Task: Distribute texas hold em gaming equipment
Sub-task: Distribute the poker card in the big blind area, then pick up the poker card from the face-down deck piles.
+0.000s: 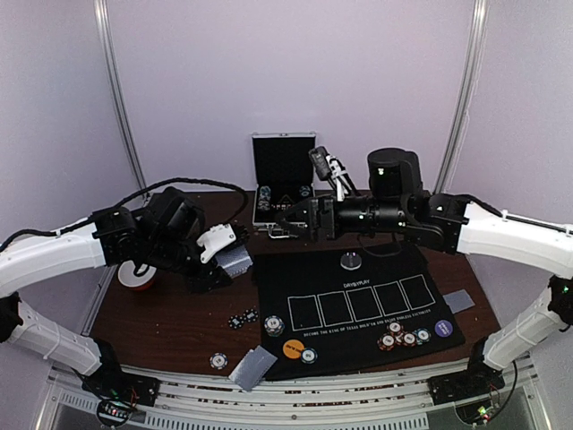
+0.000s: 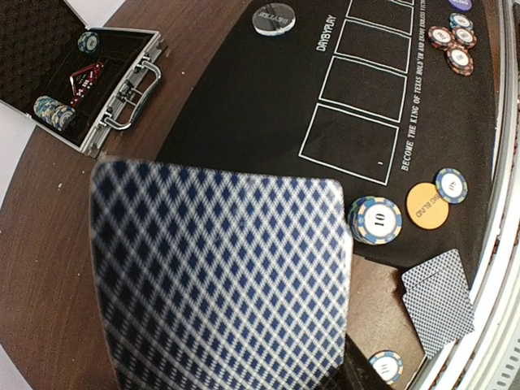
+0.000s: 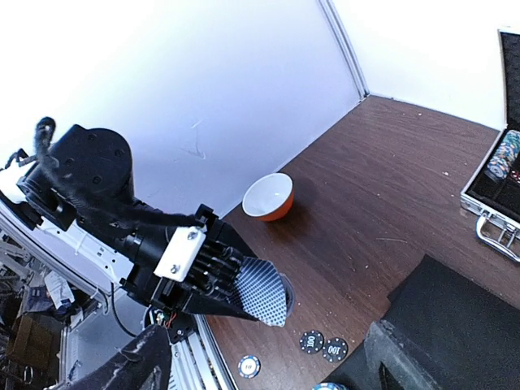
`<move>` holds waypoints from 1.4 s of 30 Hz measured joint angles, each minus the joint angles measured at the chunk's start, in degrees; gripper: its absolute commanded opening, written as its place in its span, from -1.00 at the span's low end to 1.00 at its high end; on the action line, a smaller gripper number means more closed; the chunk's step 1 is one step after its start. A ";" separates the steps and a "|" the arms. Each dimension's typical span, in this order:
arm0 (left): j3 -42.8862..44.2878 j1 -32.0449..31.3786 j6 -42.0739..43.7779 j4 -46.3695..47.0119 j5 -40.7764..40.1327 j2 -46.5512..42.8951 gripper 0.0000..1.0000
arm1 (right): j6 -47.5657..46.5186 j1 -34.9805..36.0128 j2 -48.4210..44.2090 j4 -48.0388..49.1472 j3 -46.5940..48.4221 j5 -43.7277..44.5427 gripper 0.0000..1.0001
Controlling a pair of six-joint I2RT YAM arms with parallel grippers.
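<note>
**Top view:** The left gripper [image 1: 222, 265] is clamped on a small batch of cards [image 1: 235, 261] above the tabletop [image 1: 179, 313]. It sits just left of the black mat [image 1: 358, 296] and near the red-and-white bowl [image 1: 136, 276]. The right gripper [image 1: 282, 220] hangs in front of the open case [image 1: 283, 170], jaws apart and empty. A chip cluster [image 1: 398, 339] lies at the mat's right front beside a purple button [image 1: 443, 328]. An orange button [image 1: 293, 348] sits at the left front, and a dealt pair [image 1: 253, 366] lies off the near-left corner.

**Left wrist:** The held cards [image 2: 219, 276] fill the lower left of the frame with their diamond backs toward the lens, hiding the fingers. Beyond them on the mat are a chip stack [image 2: 375, 219] and the orange button [image 2: 426, 205]. The dealt pair [image 2: 439, 301] is just off the mat's edge.

**Right wrist:** The camera looks across at the left gripper [image 3: 236, 286], with the cards [image 3: 266, 299] jutting from it. Two black chips [image 3: 322, 346] rest on the wood below. The right arm's own fingers [image 3: 134, 370] stand wide at the frame's bottom with nothing between them.

The cards look light, thin, slick and easily bent. The exposed free edge seems the best place to pinch, flat faces between the pads. One card may drag its neighbour along.
</note>
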 measured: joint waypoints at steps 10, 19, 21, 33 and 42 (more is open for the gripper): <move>0.42 0.35 0.66 -1.90 2.21 -0.09 -0.12 | -3.13 -1.31 17.86 6.78 6.25 -8.57 0.75; 1.03 0.35 0.87 -1.33 3.26 -0.13 -0.13 | -2.67 -1.01 21.73 11.78 6.34 -16.09 0.72; 1.14 0.39 0.85 -0.68 3.28 -0.17 -0.13 | -2.29 -1.01 22.05 13.18 6.32 -16.61 0.70; 1.20 0.42 1.51 -0.48 4.68 -0.66 -0.13 | -2.69 -1.01 25.97 14.32 7.45 -15.52 0.06; 1.18 0.42 1.57 -0.48 4.50 -1.03 -0.13 | -4.44 -1.11 23.21 9.75 7.74 -13.60 -0.66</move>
